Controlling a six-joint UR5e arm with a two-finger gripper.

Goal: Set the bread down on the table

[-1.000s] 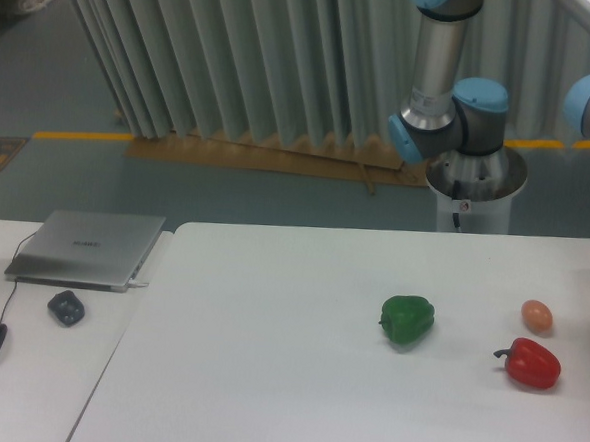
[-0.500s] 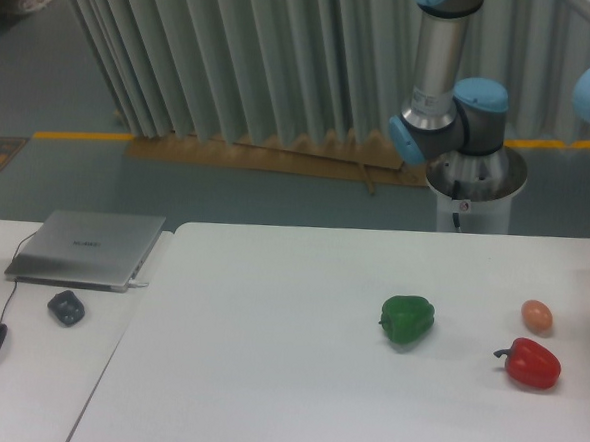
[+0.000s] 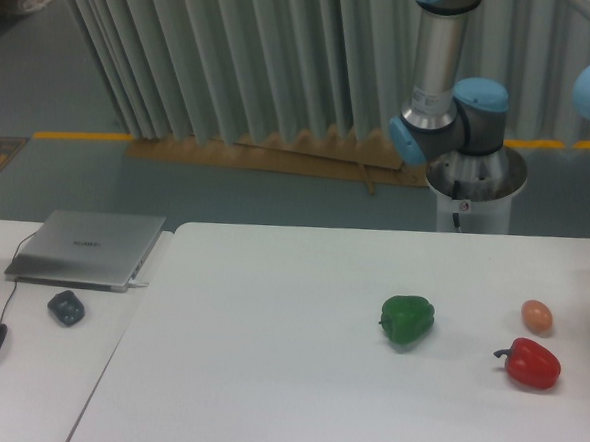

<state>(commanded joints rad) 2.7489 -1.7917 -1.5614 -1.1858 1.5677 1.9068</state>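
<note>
Neither the bread nor the gripper is in view, so progress cannot be judged. On the table (image 3: 265, 380) lie only a green pepper (image 3: 407, 319), a red pepper (image 3: 531, 364) and a small orange ball (image 3: 537, 315), toward the right.

Peppers (image 3: 407, 319) and egg (image 3: 537, 315) on table (image 3: 265, 380)

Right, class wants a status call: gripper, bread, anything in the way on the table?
Gripper out of frame. Bread not visible. Table carries green pepper, red pepper, small orange-tan ball, all at right; middle and left open.
</note>
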